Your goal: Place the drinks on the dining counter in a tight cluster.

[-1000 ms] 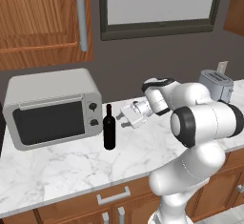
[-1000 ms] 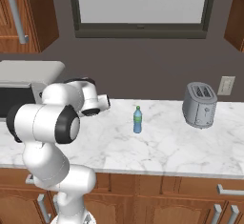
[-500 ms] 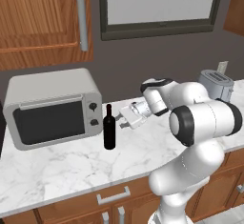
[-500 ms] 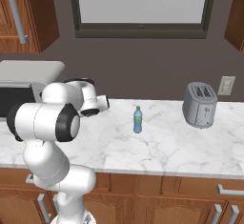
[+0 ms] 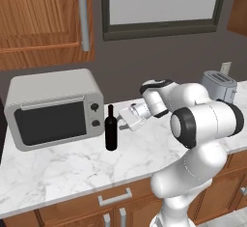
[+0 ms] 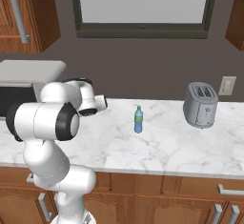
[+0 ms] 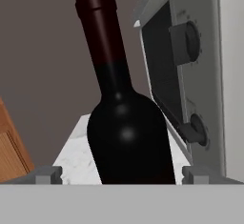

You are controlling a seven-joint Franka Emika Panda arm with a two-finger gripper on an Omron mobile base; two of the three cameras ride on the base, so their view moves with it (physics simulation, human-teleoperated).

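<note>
You've got a marble counter (image 5: 58,173), wood cabinets (image 5: 43,18), dark wall, window (image 6: 143,1), microwave (image 5: 53,107), toaster (image 6: 201,105).

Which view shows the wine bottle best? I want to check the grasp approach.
The hand view: the wine bottle is large, between the open end effector's fingertips, beside the microwave. The left base view shows it small, upright on the counter, with the end effector beside it.
</note>
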